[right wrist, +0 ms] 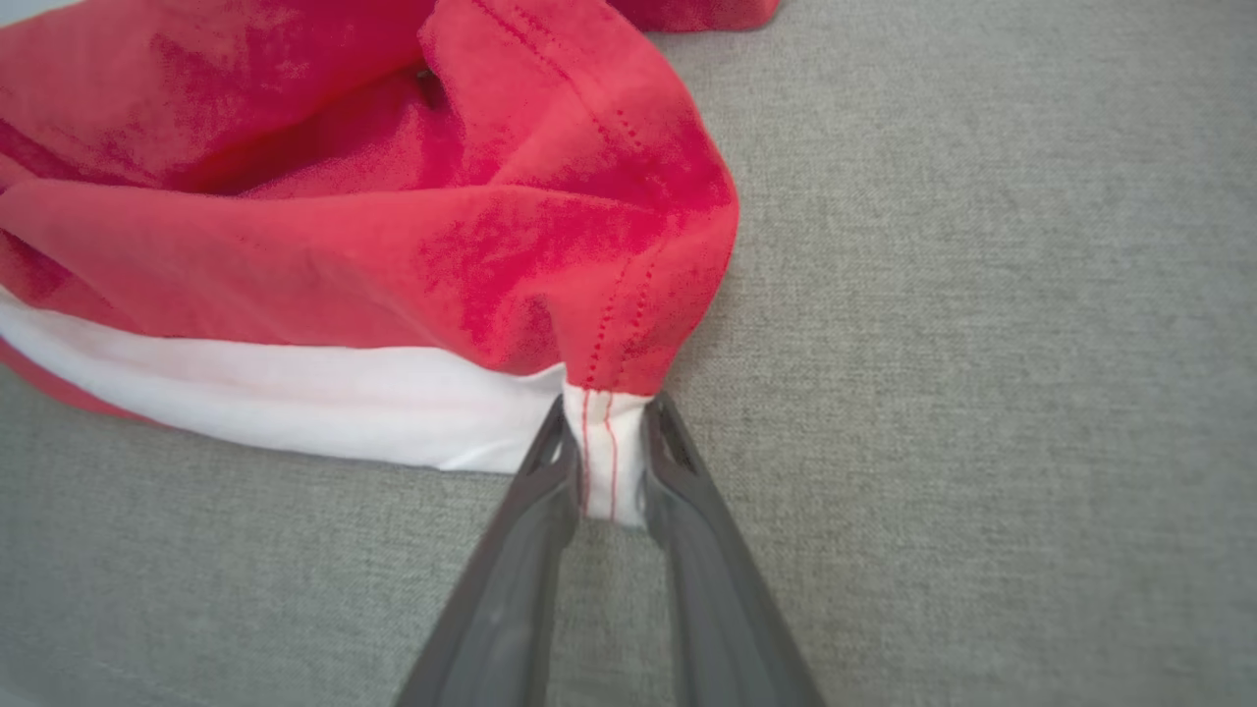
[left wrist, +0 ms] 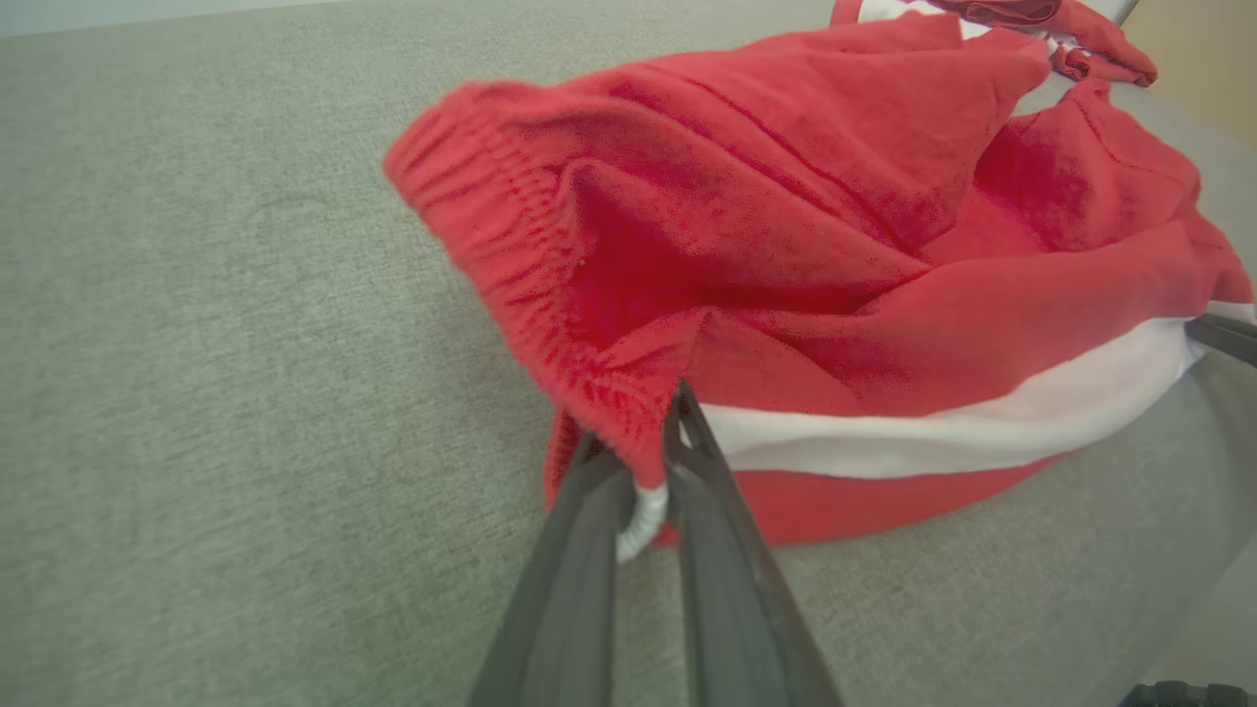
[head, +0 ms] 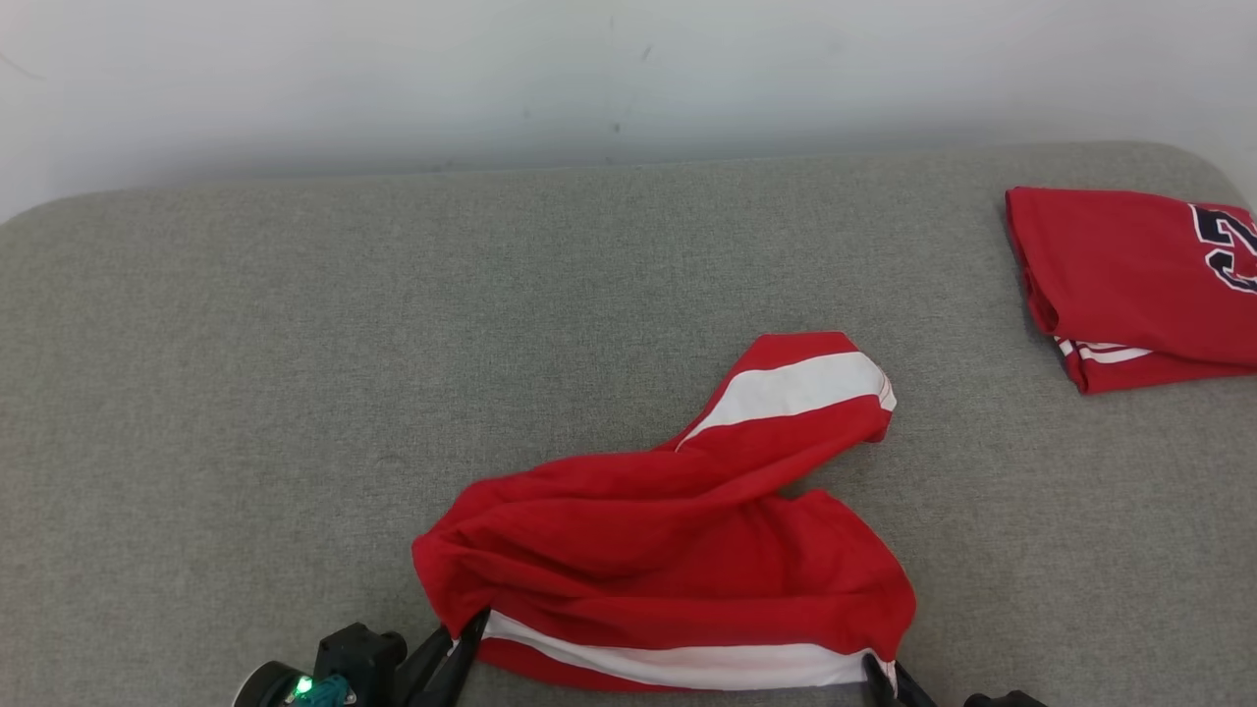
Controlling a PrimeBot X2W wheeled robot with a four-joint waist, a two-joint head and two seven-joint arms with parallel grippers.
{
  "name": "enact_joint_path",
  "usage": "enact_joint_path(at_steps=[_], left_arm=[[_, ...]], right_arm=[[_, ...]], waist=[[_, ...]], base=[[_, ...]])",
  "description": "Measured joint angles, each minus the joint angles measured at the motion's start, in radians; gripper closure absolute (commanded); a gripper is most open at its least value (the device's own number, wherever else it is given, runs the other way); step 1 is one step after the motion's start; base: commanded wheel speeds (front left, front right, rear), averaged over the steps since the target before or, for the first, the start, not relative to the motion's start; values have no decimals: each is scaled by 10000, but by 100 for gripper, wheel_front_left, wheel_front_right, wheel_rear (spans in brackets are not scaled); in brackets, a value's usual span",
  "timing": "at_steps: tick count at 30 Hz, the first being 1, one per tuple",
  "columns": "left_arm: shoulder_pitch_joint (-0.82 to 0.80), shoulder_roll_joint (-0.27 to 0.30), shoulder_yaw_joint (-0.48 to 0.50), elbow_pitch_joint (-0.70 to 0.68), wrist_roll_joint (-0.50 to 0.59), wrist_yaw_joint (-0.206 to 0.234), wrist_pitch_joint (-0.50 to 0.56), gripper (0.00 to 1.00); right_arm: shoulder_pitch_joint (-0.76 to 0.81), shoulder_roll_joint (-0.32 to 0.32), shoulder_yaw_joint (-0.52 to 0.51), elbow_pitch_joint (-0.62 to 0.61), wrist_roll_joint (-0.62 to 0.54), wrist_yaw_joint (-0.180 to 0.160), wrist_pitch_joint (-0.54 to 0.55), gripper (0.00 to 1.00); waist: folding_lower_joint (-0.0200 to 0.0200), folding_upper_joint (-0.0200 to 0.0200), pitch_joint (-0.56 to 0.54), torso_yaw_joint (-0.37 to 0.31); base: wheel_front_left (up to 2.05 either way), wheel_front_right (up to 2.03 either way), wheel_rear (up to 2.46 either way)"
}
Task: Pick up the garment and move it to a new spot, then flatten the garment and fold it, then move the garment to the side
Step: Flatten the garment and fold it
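Grey padded surface [head: 245,393]: is spanning the scene from left to right; a pale wall [head: 589,69] is rising behind its far edge.
Left gripper [left wrist: 638,437]: is sitting at the near edge, left of centre; its two dark fingers [left wrist: 570,589] are clamping the left near corner of the garment [left wrist: 835,245], where the gathered elastic waistband is meeting the end of the white stripe.
Garment: red shorts with a white side stripe, lying crumpled on the surface at the middle of the near edge; one leg is twisting away toward the far right, white stripe facing up; the near stripe is stretching between the two grippers.
Right gripper [right wrist: 609,432]: is sitting at the near edge, right of centre; its fingers [right wrist: 511,589] are pinching the right near corner of the garment, at the stitched hem on the white stripe.
Folded red garment [head: 1129,285]: is lying at the far right, well apart from the shorts, dark lettering showing on top.
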Motion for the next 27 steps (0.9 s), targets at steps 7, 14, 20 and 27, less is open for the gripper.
enact_joint_path(at_steps=[7, 14, 20, 27], left_arm=[[163, 4, -58, -447, -337, -2, 0, 100], [-311, 389, 368, -1536, -1051, 0, 0, 100], [-3361, 1354, -531, -1718, -2046, 0, 186, 100], [-8155, 1941, -953, -1473, -4169, 0, 1421, 100]], right_arm=[[66, -92, 186, -909, 188, 0, 0, 100], [-658, -324, 242, -2439, 387, 0, -2, 100], [-3605, -1043, 320, -2736, 945, 0, 207, 100], [-8299, -1032, -324, -2174, 1628, 0, 1618, 100]], waist=[[-1, 0, -52, -16], [-1, 0, 74, -18], [-1, 0, 518, -107], [1, 1, 1704, -180]], base=[[0, 0, 0], [0, 0, 0], [0, 0, 0], [0, 0, 0]])
